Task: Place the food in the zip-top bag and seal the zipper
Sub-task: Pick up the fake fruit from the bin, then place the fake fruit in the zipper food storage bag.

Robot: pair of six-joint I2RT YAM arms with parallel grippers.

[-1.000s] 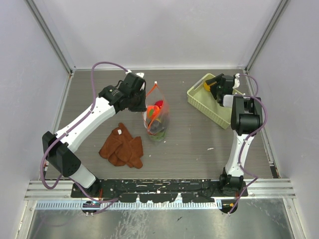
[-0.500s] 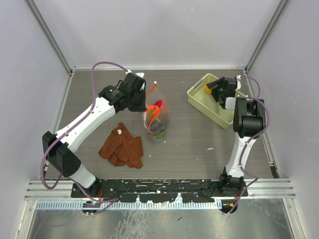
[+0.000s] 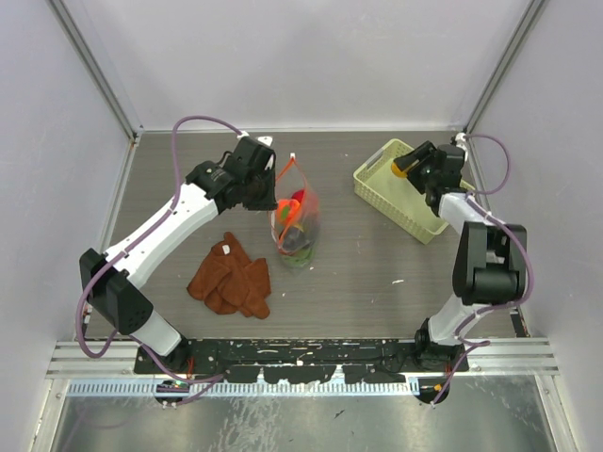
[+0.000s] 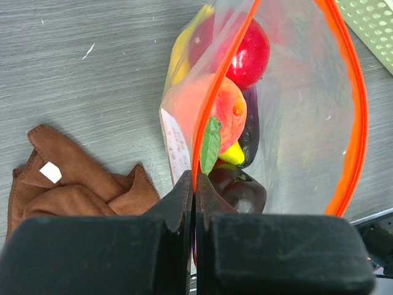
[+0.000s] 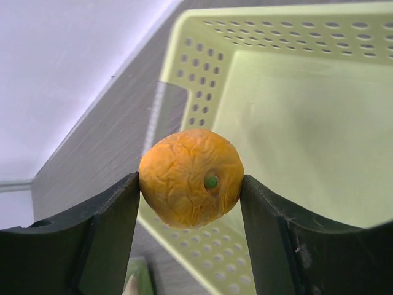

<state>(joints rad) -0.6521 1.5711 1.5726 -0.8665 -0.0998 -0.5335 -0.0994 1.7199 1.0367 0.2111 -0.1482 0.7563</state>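
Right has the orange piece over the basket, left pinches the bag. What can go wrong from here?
The right gripper holds the round orange piece by two contacts, so it may slip in transit.
The left gripper pinches only one zipper edge, so the bag mouth may sag.
The peach lies near the mouth, so sealing may jam.

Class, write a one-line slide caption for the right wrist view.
Right pincer grips a wrinkled orange toy fruit over a corner of the pale green slotted basket.
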